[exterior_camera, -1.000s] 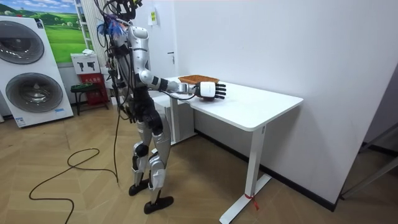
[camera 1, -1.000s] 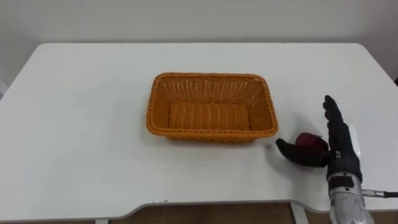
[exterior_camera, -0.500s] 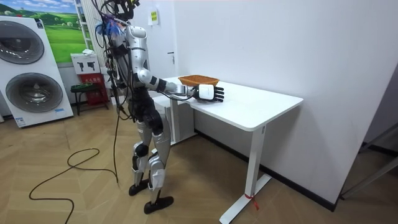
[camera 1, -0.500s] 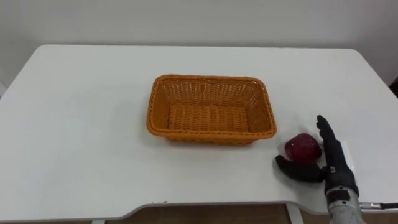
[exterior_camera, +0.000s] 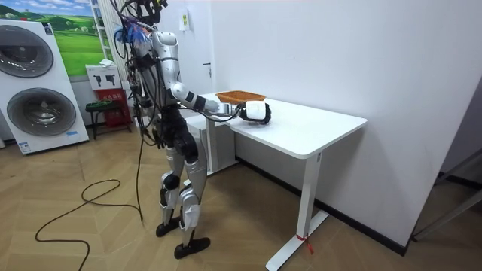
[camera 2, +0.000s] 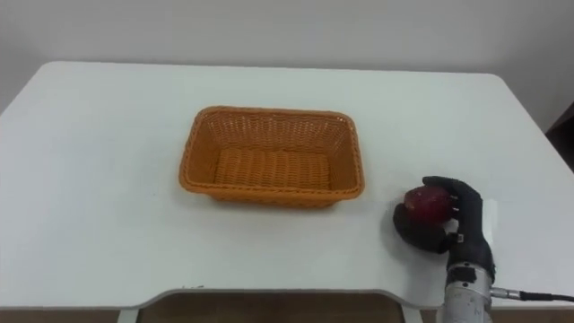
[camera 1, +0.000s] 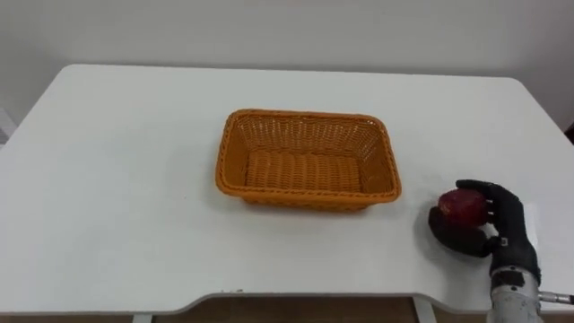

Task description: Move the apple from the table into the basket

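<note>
The apple (camera 1: pixel 462 208) is gripped by the right hand (camera 1: pixel 499 230), fingers and thumb curled round it, low at the white table (camera 1: pixel 117 179), right of the wicker basket (camera 1: pixel 305 196). The grasp is judged made. The lift and the placing, presumably into the empty basket, are not yet done.

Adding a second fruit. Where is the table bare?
The white table is bare left of the orange woven basket, behind it to the far edge, and along the near edge. Crowded only at right, where the right hand grips the red apple.
</note>
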Available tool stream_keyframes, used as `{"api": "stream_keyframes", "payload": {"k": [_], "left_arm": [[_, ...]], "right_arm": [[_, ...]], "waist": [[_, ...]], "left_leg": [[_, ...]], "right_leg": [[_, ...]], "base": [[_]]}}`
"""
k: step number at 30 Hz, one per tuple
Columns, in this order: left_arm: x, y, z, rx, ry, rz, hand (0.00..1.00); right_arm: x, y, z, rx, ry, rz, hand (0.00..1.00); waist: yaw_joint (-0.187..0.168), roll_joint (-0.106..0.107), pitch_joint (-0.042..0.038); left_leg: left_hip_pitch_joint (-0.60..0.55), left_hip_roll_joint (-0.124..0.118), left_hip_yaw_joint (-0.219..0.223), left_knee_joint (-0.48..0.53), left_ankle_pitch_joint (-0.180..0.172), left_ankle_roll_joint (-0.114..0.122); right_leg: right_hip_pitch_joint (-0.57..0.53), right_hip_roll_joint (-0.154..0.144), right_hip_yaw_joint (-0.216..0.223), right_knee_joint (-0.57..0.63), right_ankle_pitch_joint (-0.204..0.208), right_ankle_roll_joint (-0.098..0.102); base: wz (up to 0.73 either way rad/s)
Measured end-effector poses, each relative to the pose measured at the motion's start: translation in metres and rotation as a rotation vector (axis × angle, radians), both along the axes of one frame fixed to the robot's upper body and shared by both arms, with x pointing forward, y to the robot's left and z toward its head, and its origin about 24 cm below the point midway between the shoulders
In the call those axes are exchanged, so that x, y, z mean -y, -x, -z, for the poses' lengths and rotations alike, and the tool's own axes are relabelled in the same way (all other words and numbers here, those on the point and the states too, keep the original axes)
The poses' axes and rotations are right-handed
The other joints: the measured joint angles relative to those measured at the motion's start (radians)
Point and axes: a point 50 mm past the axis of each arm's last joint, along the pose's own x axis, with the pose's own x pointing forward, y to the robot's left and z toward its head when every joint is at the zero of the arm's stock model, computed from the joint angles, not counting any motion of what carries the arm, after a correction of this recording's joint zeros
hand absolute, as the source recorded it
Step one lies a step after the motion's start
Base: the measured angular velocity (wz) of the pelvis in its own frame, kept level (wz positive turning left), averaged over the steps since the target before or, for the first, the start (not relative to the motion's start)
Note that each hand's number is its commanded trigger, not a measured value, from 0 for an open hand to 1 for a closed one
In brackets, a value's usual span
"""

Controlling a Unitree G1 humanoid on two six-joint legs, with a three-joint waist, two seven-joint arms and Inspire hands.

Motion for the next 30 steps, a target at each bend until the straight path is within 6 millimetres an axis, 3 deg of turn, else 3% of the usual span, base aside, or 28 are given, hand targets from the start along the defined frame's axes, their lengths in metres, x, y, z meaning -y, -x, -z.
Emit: {"api": "stream_keyframes", "payload": {"k": [10,18,25,30], "left_arm": [[0.000,-0.008,0.000,0.019,-0.001,0.006,0.00],[0.000,-0.010,0.000,0.030,0.001,0.007,0.00],[0.001,-0.001,0.001,0.009,0.015,0.010,0.00],[0.003,0.000,0.002,0.003,0.037,0.013,0.00]], "right_arm": [[-0.002,-0.003,-0.005,0.037,-0.028,0.026,1.00],[-0.004,-0.006,-0.012,0.092,-0.109,0.077,1.00],[-0.022,-0.024,-0.044,0.223,-0.093,-0.031,1.00],[-0.030,-0.035,-0.064,0.306,-0.098,-0.077,1.00]], "waist": [[0.006,0.003,0.0001],[0.009,0.014,0.0051],[0.010,0.030,0.0108],[0.021,0.028,0.0105]], "left_leg": [[-0.001,0.002,0.002,-0.007,0.000,0.000],[-0.003,0.002,0.016,-0.011,0.000,0.000],[-0.011,0.002,0.023,-0.014,0.000,0.000],[-0.012,0.001,0.018,-0.010,0.000,0.000]], "right_leg": [[-0.007,0.003,0.007,0.000,0.000,0.000],[-0.016,0.003,0.016,0.001,0.000,0.000],[-0.028,0.004,0.019,0.002,0.000,0.000],[-0.028,0.002,0.014,0.001,0.000,0.000]], "base": [[-0.01],[-0.04],[0.00],[0.00]]}}
